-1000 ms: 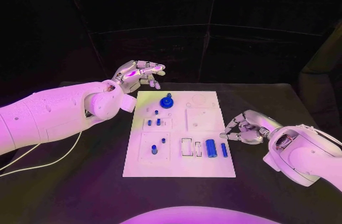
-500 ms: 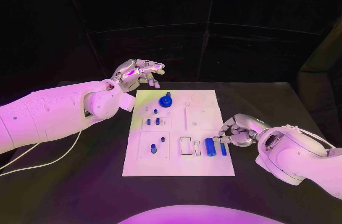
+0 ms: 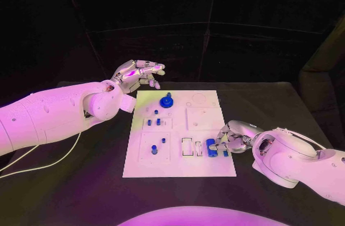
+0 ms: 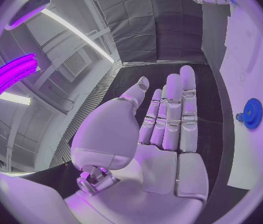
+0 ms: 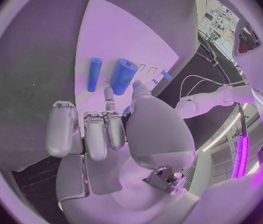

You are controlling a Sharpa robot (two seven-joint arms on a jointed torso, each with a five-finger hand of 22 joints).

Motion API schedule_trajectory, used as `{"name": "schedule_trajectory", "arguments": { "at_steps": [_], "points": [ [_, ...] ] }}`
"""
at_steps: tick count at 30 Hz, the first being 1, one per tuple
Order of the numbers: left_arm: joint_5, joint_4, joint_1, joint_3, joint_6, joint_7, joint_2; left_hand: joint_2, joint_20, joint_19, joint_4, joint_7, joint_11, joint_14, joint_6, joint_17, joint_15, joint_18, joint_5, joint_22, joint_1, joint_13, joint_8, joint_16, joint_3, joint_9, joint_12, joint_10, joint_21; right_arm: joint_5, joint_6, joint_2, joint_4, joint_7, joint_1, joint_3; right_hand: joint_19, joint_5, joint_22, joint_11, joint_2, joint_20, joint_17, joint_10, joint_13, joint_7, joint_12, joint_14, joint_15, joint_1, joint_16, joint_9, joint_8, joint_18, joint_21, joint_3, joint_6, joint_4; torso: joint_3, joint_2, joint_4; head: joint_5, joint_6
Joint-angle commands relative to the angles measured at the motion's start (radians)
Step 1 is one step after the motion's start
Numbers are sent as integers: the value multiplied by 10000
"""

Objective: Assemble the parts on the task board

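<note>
Task board [image 3: 205, 163] lies mid-worktop [image 3: 79, 196]. Thick blue cylinder [image 3: 212, 147] and thin blue rod [image 3: 225, 150] lie side by side near its right edge; blue gear with knob [image 3: 167, 102] stands at the far end. Right hand [image 3: 231, 138] is over the cylinder, fingers partly curled, fingertips [image 5: 109, 93] just beside it; contact unclear, holding nothing that I can see. Left hand [image 3: 138, 73] is raised past the board's far-left corner, fingers loosely apart, empty. Left wrist view adds: palm flat, fingers straight [image 4: 180, 115], gear [image 4: 252, 113] off to the side.
</note>
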Motion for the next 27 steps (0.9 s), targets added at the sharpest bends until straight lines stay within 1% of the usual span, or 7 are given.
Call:
{"name": "schedule_trajectory", "arguments": {
  "at_steps": [1,10,18,20,23,25,27],
  "points": [
    [-35,-11,7,2,149,150,5,58,-1,90,-14,14,-13,-69,-25,-15,16,46,6,-11,-9,-2,42,-30,-48,-1,36,-80,-68,-169,531,52,-94,-216,-12,-2,37,-85,-1,61,122,16,2120,679,1900,3,-27,956,72,-30,39,14,53,-94,55,-88,-59,2,-11,-12,10,-7,-5],
    [-35,-19,4,-2,198,132,7,74,1,93,-1,13,-13,-72,-33,-21,18,46,7,-22,-25,-3,46,-26,-76,-2,50,-92,-79,-342,835,245,-273,-387,-52,-4,39,-99,38,69,179,27,2106,636,1833,11,-93,951,80,56,33,25,73,-101,73,-118,-91,0,-15,-7,20,26,-28],
    [-35,-13,4,-5,245,124,3,86,1,93,-6,7,-16,-77,-21,-24,17,46,7,-26,-14,-4,57,-26,-79,1,56,-97,-84,-446,875,432,-391,-669,-104,-5,4,163,21,91,294,43,2081,576,1753,33,-183,942,101,253,21,45,108,-93,63,-188,-170,-38,-13,-4,2,49,-24],
    [-35,-8,4,-6,253,121,-1,86,1,93,-6,7,-16,-77,-21,-24,17,46,7,-26,-14,-4,57,-26,-79,1,56,-97,-84,-373,855,468,-427,-755,-108,-6,1,197,24,93,326,44,2082,566,1739,35,-199,942,103,286,21,50,118,-94,64,-190,-173,-47,-21,-6,2,52,-17],
    [-35,0,4,-6,264,117,-4,86,1,93,-6,7,-16,-77,-21,-24,17,46,7,-26,-14,-4,57,-26,-79,1,56,-97,-84,-284,852,518,-460,-836,-112,-6,-5,397,35,95,391,49,2086,560,1741,37,-206,941,106,389,22,65,151,-95,67,-216,-181,-86,-26,-5,2,56,-27],
    [-35,5,5,-6,272,114,-5,86,1,93,-6,7,-16,-77,-21,-24,17,46,7,-26,-14,-4,57,-26,-79,1,56,-97,-84,-234,857,574,-483,-891,-115,-7,-9,576,44,96,435,53,2084,557,1743,41,-213,940,108,465,21,75,173,-96,70,-252,-198,-118,-10,-7,2,63,-44],
    [-35,7,5,-6,278,112,-5,86,1,93,-6,7,-16,-77,-21,-24,17,46,7,-26,-14,-4,57,-26,-79,1,56,-97,-84,-209,852,612,-497,-930,-116,-7,-12,758,48,99,469,55,2088,553,1742,41,-221,941,109,534,22,83,192,-96,72,-281,-210,-152,-7,-10,3,66,-47]
  ]
}}
